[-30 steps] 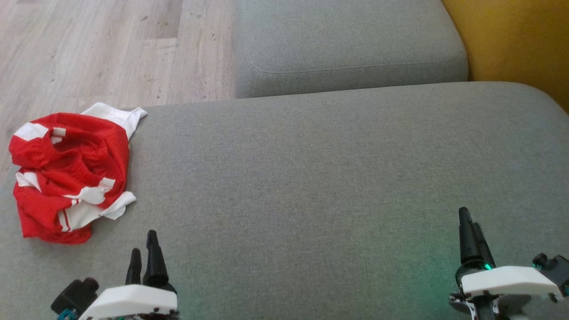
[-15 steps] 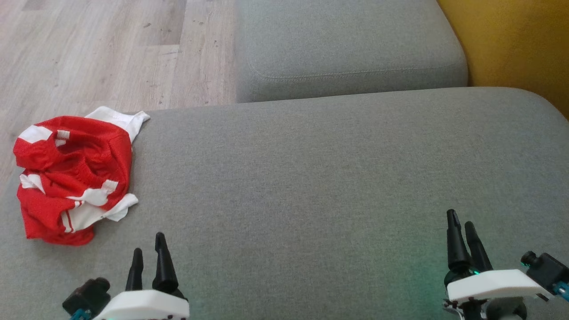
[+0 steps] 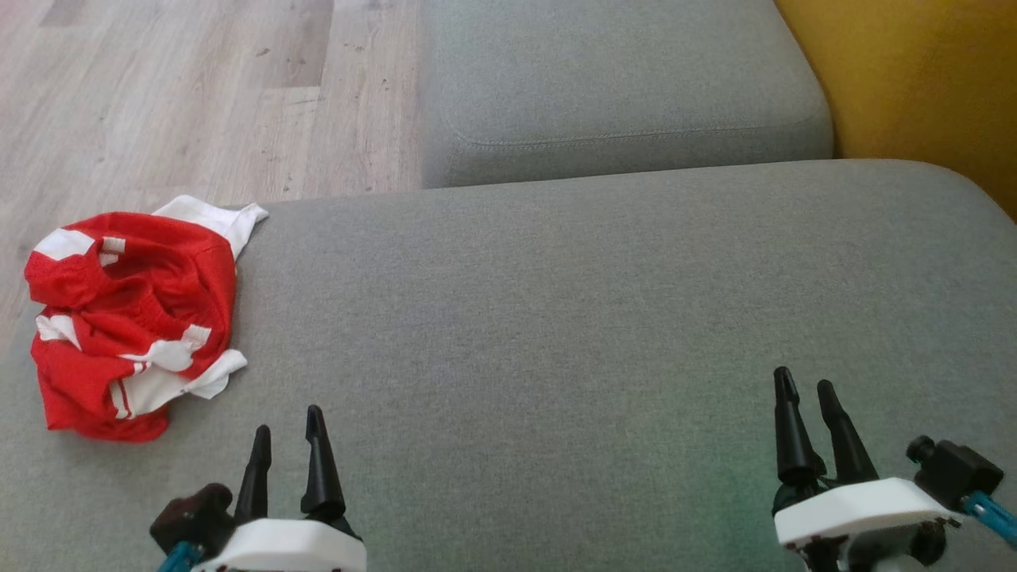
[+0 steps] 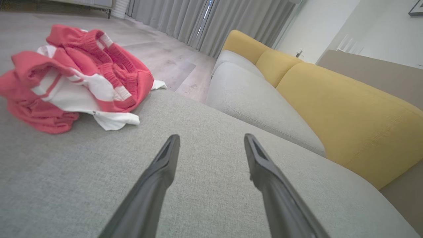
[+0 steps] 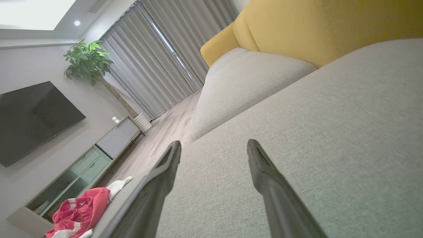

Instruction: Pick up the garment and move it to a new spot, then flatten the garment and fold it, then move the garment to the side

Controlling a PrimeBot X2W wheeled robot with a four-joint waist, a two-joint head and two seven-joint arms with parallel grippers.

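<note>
The garment (image 3: 131, 322) is a crumpled heap of red mesh cloth with white panels and stripes. It lies on the far left corner of a wide grey seat cushion (image 3: 572, 318). A white flap of it reaches the cushion's edge, next to the pale wooden floor (image 3: 199, 95).

The left tool (image 3: 288, 419) is low over the same cushion, on the near side. The garment is ahead of it and off to its left, near but not touching. In the left wrist view its two dark fingers (image 4: 158, 172) stand apart, with only bare grey fabric between them. The red heap sits past the left fingertip.

The right tool (image 3: 804, 377) is well apart from the garment, at the opposite side of the cushion. Its fingers are also spread and hold nothing. In its wrist view the garment shows small at the lower left, at the cushion's left end.

A second grey cushion (image 3: 620, 79) lies past the big one, and a yellow backrest (image 3: 914, 71) runs along the right. Grey curtains (image 4: 211, 23) hang beyond the floor.

Against the wall, a leafy plant (image 5: 87, 61) stands in a white pot (image 5: 143, 121) beside a low cabinet (image 5: 109, 145). The cabinet's open green compartments are too small to tell what they hold. A dark television (image 5: 33, 119) hangs above it.
</note>
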